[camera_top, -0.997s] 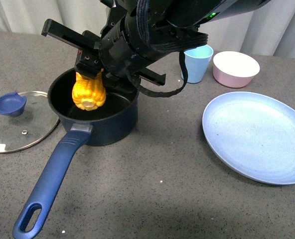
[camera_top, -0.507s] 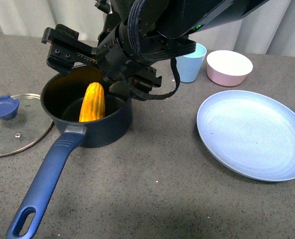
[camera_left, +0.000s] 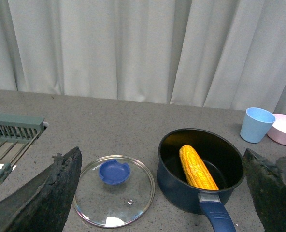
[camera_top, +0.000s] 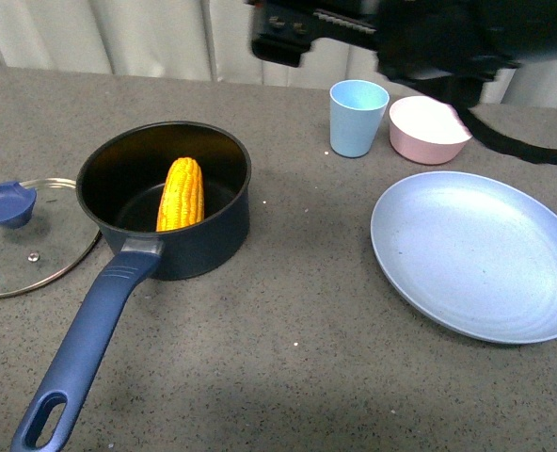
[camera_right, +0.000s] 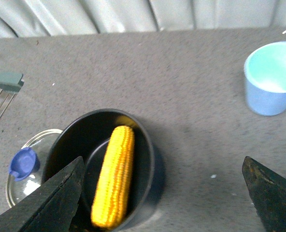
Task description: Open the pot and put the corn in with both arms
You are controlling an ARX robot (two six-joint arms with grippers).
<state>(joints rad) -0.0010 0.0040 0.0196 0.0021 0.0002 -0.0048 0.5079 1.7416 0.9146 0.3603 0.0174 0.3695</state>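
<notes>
A: Two things matter on the left side of the grey table (camera_top: 288,311). Furthest left, a glass lid (camera_top: 24,240) with a blue knob lies flat beside the pot (camera_top: 203,231). The dark blue pot is open, and the corn (camera_top: 182,195) lies inside, tilted, one end propped against the wall opposite the handle (camera_top: 86,344).

B: Is anything gripping the corn?

A: No. The right gripper (camera_right: 162,203) is raised above the pot with its jaws spread wide and nothing between them; the right wrist view looks down between its fingers (camera_right: 46,205) onto the cob. The left gripper (camera_left: 162,193) hangs on the near side of the lid and pot, likewise spread and empty.

B: And further right?

A: A light blue cup (camera_top: 358,117), a pink bowl (camera_top: 429,127) and a large blue plate (camera_top: 476,254). In the front view the right arm is a dark blur over the cup and bowl, so I may be misjudging how close it passes.

B: What does the present step ask for?

A: I judge the corn delivered. What's left is clearing the arm away: rise straight, jaws apart, avoiding the pot rim, cup and bowl.
</notes>
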